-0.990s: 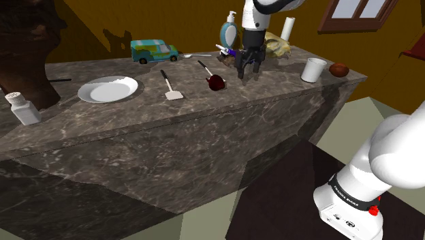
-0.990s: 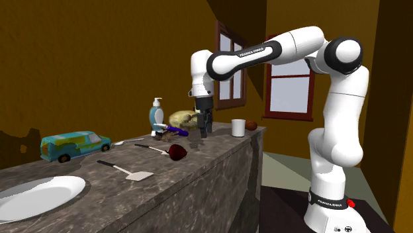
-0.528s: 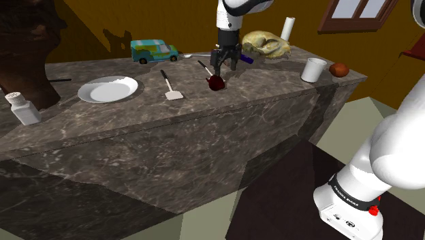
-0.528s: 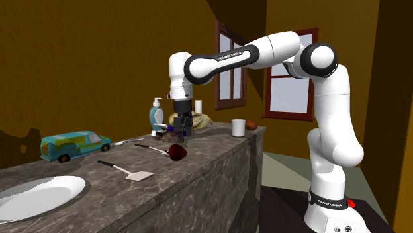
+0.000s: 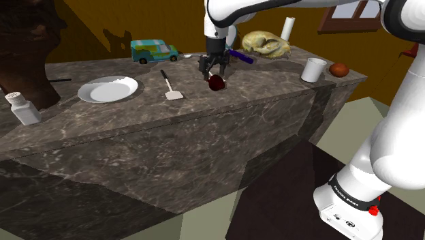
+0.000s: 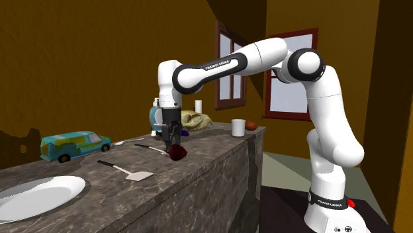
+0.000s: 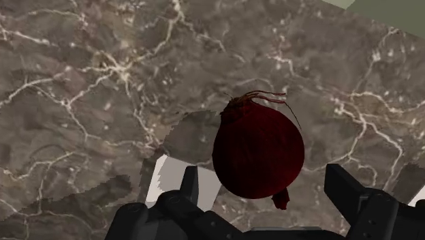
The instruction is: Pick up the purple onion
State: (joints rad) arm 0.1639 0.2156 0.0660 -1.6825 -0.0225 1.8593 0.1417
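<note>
Ochre walls enclose a long dark veined stone counter. Over it the all-black two-finger gripper stands low above the dark red round onion, which rests on the counter. Its fingers are spread and flank the onion, with no contact evident. Risk: the rounded bulb may roll or squirt sideways on the smooth surface if the closure lands off-centre or too high.

Onion dark red, perhaps maroon; counter white-veined grey.
</note>
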